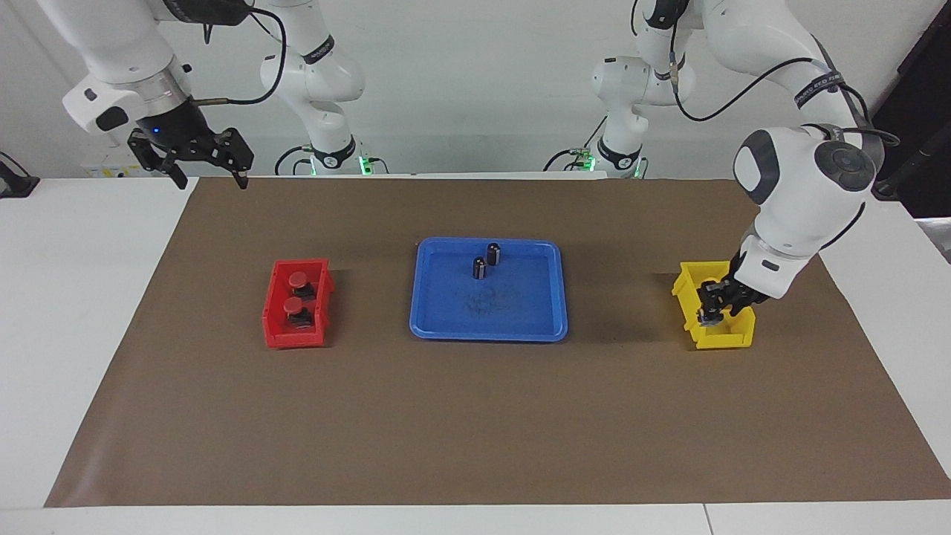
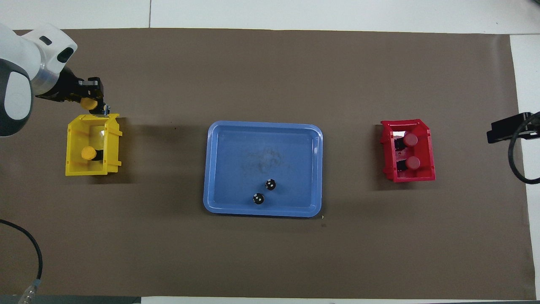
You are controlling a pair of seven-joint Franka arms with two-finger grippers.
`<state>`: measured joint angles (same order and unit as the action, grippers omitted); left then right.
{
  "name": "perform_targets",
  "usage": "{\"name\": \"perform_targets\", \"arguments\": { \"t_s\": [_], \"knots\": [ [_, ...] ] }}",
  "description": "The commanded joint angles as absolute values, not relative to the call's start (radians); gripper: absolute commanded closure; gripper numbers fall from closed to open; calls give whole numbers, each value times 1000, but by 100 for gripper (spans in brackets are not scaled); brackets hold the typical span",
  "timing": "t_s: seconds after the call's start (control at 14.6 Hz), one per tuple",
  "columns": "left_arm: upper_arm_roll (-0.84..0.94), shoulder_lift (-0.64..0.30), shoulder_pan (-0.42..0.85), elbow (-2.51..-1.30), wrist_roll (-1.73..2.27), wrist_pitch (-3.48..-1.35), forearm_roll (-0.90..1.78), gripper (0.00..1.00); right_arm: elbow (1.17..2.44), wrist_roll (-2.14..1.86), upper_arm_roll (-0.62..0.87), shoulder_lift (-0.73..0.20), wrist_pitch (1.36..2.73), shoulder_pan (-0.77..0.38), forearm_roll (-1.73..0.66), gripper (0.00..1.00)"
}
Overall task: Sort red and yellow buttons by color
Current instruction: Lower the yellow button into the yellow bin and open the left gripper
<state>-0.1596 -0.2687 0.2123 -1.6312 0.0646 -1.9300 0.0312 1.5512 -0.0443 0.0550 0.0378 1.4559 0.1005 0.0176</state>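
Brown paper mat (image 1: 475, 416) covers the table w/ three containers in a row: blue tray (image 2: 219, 169) in the middle, yellow bin (image 2: 74, 169) toward the left arm's end, red bin (image 2: 426, 164) toward the right arm's end. Both red buttons (image 2: 410, 139) already sit in the red bin, so we judge that colour done. One yellow button (image 2: 88, 153) lies in the yellow bin; the second yellow button (image 2: 88, 103) is clamped in the left gripper (image 2: 93, 101), over the bin edge farthest from the robots. We're at the last drop, approx. Next move: bring it fully over the bin, then release. Right gripper (image 1: 212, 174) waits high by the mat's end edge, on the red bin's side, w/ fingers spread, nothing held. Two small black cylinders (image 2: 270, 184) stand in the tray, not ours to sort.
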Motion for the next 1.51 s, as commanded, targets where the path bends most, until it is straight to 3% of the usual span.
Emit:
{"name": "perform_targets", "arguments": {
  "t_s": [0.0, 0.41, 1.3, 1.37, 1.44],
  "knots": [
    [-152, -259, 155, -1663, -21, -1956, 58, 99, 1535, -64, 63, 28, 1462, 120, 2, 0],
    [-152, -196, 138, -1851, -32, -2114, 58, 99, 1525, -64, 61, 11, 1473, 123, 6, 0],
    [-152, -190, 137, -2049, -66, -2339, 58, 97, 1539, -64, 61, 21, 1468, 118, 2, 0],
    [-152, -190, 137, -2048, -66, -2338, 58, 80, 1539, -64, 61, 21, 1468, 118, 2, 0],
    [-152, -192, 137, -2045, -67, -2333, 58, 57, 1539, -64, 61, 21, 1467, 118, 2, 0]
  ]
}}
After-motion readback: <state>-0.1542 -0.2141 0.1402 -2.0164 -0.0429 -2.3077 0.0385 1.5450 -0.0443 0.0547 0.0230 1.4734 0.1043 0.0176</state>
